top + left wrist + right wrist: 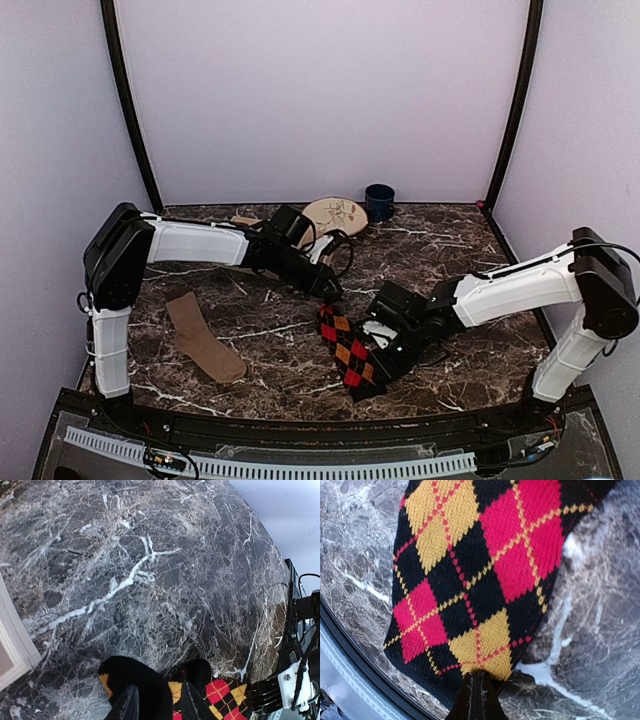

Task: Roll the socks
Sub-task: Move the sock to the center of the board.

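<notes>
Two socks lie on the dark, white-veined marble table top (470, 250), and only one is in hand. The black knitted argyle sock with red and orange diamonds (350, 358) is near the middle, a little to the right, its far end held up off the table, running from far-left to near-right. The left gripper (326, 288) has its jaws narrowed on the sock's black far end, and in the left wrist view the fabric bulges up between the fingers (126, 706). The right gripper (380, 342) has its jaws fully together, tips at the sock's edge; whether they nip cloth or only press it down I cannot tell. This looks like the very start of the roll, with no turn made yet. The next move calls for the left gripper to let go of the held end. The right gripper sits in the roll's path and would have to give way. The plain tan-brown sock (205, 340) lies flat well apart at the near left, untouched. A round tan disc with a line drawing (335, 214) and a dark blue cup (379, 202) stand at the far edge, out of the way.
</notes>
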Controlling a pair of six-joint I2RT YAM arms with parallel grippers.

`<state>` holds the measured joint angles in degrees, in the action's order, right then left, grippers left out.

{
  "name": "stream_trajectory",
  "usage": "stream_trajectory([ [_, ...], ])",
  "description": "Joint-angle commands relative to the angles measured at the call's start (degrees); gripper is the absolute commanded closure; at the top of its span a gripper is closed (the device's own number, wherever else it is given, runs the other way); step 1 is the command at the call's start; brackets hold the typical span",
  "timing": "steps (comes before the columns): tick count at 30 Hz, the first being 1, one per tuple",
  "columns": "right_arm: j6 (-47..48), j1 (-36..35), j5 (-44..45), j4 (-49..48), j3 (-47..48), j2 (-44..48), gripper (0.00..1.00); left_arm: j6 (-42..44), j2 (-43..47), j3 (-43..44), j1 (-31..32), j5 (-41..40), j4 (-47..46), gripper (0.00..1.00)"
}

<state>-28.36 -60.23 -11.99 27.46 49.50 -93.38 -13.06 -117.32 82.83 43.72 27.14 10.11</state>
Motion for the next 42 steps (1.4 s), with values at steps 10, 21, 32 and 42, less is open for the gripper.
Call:
stream_trajectory([
  [10, 1.5, -0.4, 6.9, 7.7, 6.9, 5.1, 0.56, -1.3, 10.3, 0.9, 0.5, -21.5, 3.2, 0.58],
  [21, 9.5, 4.6, 14.3, 6.3, 19.4, -2.2, 0.48, -3.7, 21.1, -7.4, 0.5, -25.8, 4.7, 0.58],
  [32, 17.3, 8.0, 15.1, 1.7, 34.6, -20.2, 0.47, -9.2, 31.7, -18.5, 0.4, -28.8, 6.7, 0.58],
  [42, 22.2, 10.3, 11.4, 1.1, 41.6, -26.1, 0.42, -10.5, 37.2, -25.5, -0.1, -29.4, 8.0, 0.58],
])
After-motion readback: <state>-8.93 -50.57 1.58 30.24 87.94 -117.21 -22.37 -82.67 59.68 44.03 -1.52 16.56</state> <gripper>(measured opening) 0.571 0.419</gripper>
